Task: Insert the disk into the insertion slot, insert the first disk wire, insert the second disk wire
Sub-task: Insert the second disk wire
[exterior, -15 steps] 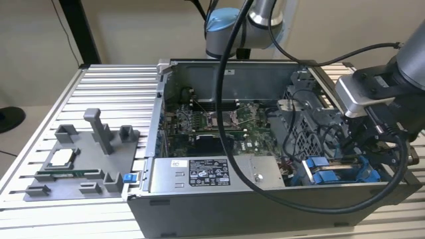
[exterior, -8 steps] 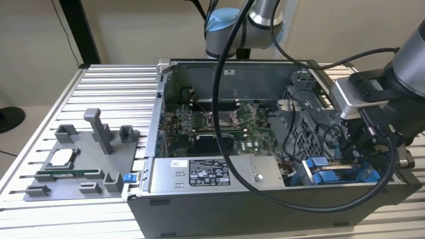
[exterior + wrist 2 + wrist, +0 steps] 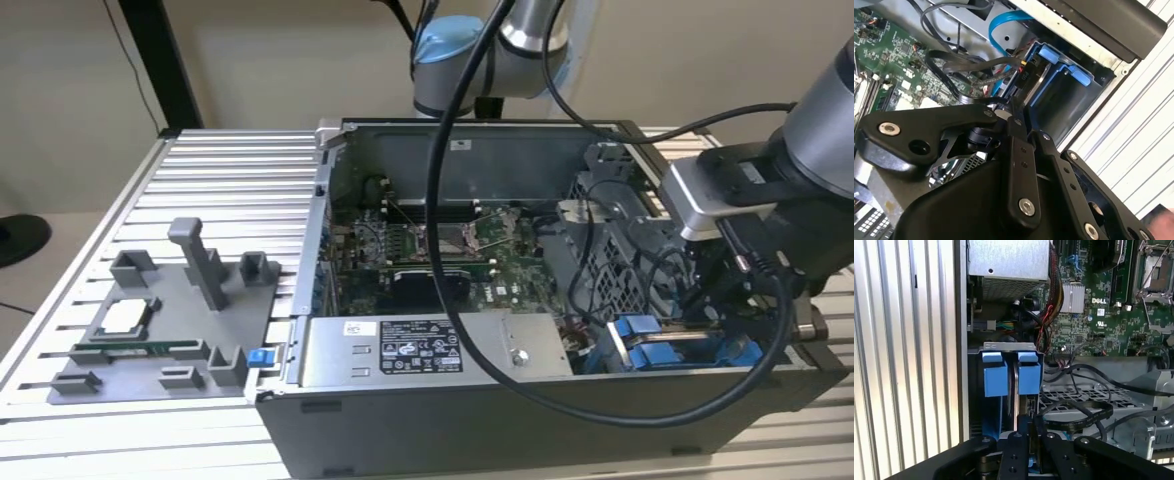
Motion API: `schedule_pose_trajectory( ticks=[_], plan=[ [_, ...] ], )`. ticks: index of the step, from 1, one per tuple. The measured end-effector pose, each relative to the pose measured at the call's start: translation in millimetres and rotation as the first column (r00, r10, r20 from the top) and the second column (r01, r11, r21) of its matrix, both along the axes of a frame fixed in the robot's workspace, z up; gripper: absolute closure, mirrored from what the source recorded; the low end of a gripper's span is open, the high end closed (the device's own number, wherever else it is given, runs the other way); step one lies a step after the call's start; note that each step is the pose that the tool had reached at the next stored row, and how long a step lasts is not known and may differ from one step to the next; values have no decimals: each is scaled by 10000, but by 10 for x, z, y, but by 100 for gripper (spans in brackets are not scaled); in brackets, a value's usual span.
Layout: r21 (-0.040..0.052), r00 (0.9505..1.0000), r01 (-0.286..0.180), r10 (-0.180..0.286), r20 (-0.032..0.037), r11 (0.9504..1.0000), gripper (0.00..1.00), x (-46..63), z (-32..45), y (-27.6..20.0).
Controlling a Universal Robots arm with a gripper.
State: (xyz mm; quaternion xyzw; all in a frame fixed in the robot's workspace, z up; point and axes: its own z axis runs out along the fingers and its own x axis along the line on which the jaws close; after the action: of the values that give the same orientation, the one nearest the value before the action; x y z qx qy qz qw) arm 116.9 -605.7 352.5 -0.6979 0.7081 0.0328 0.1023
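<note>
Little print can be made out. On the power supply (image 3: pixel 527 352), well away from the claw (image 3: pixel 1024 450), sits a black label (image 3: pixel 420 357) of dense white print and small marks — too fine to read. On the motherboard (image 3: pixel 1114 335), beyond the claw in the first wrist view, stand white logo letters (image 3: pixel 1099 300) just beside the heat sink (image 3: pixel 1072 297), with a small white sticker (image 3: pixel 1100 312) near them — its print illegible.
</note>
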Motion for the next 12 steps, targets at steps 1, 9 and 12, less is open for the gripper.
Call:
schedule_pose_trajectory(
  ticks=[1,9,12],
  plan=[
    [-1,10000,0,0,0,10000,100,0,-1,0],
    [-13,10000,0,0,-1,10000,100,23,-65,61],
    [-13,10000,-3,3,-1,10000,100,52,-88,94]
  ],
)
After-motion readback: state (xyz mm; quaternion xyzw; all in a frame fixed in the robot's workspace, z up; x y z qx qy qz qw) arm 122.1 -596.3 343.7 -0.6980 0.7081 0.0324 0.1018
